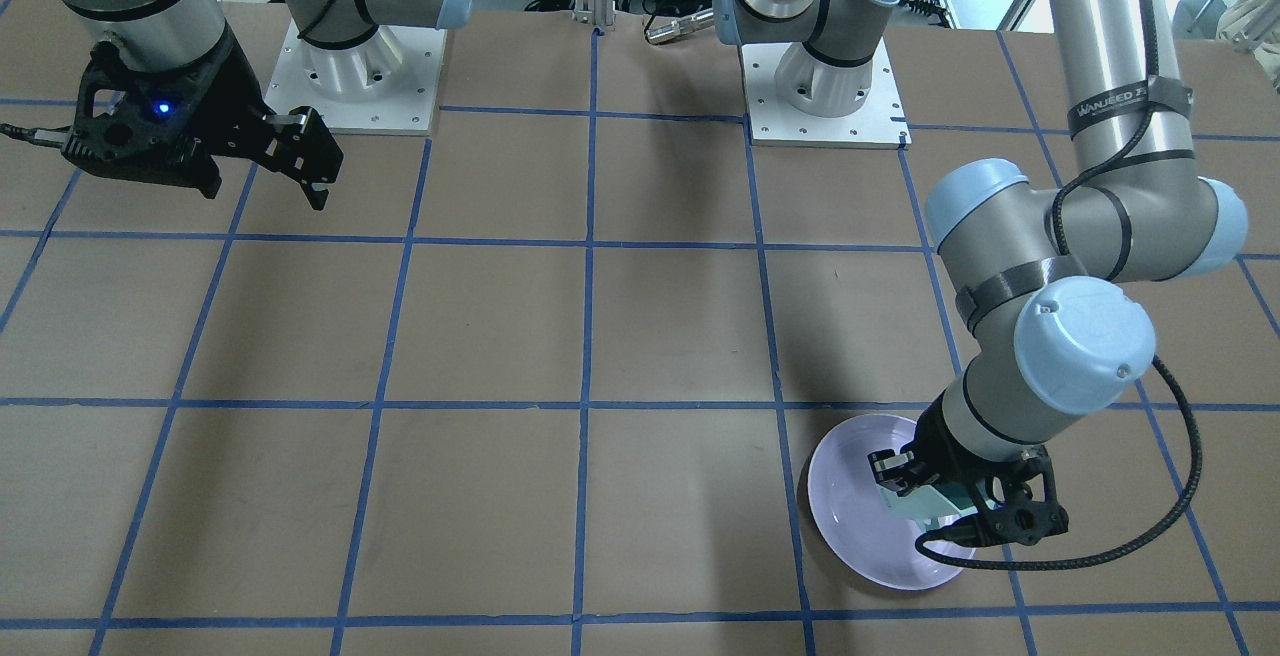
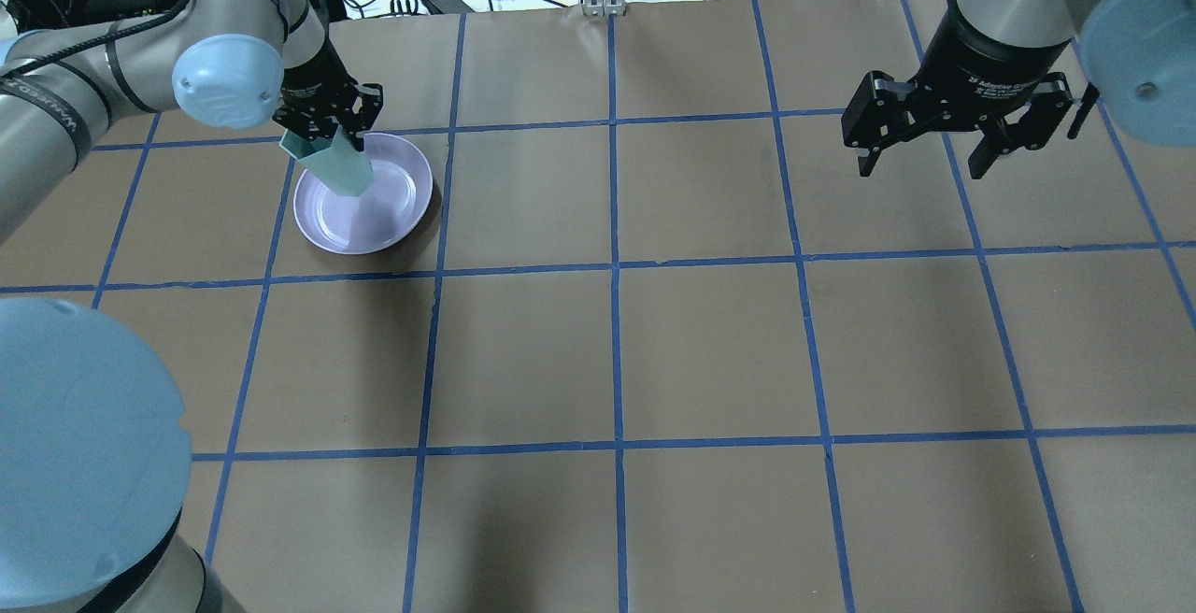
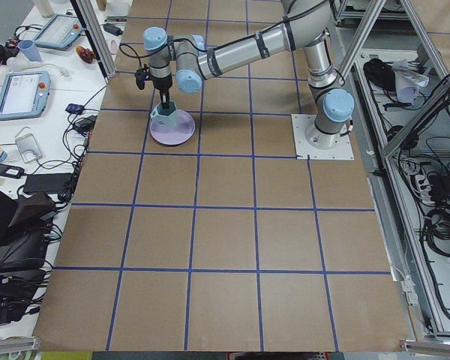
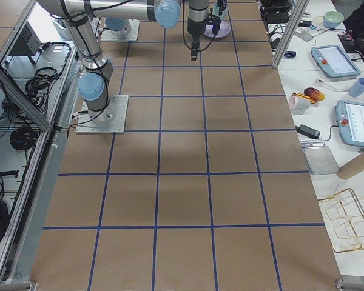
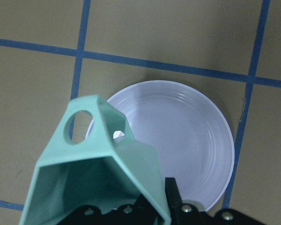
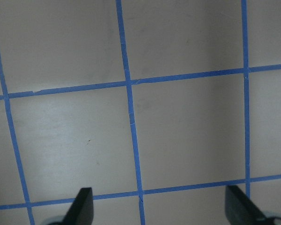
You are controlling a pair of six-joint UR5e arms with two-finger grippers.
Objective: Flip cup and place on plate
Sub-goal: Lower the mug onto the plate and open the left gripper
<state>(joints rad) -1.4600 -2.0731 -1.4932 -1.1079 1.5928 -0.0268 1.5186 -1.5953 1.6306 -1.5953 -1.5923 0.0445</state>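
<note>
We start with the lettering: a black strap on the left arm reads WANJEED, and the right gripper carries "2F Adaptive" on its body. The rest of that line is too small for us to read.

Now the cup. It's pale mint green, faceted and angular, with a darker teal inside. In the left wrist view we see its angular handle with a round hole through it. The left gripper is clamped on the cup's rim. The cup hangs tilted over the plate, mouth toward the gripper and base toward the plate's middle. We can't tell whether the base touches.

The plate is round, glossy pale lavender and much wider than the cup. It lies flat on the table. The right gripper hangs well apart from the plate, fingers spread wide and holding nothing.
</note>
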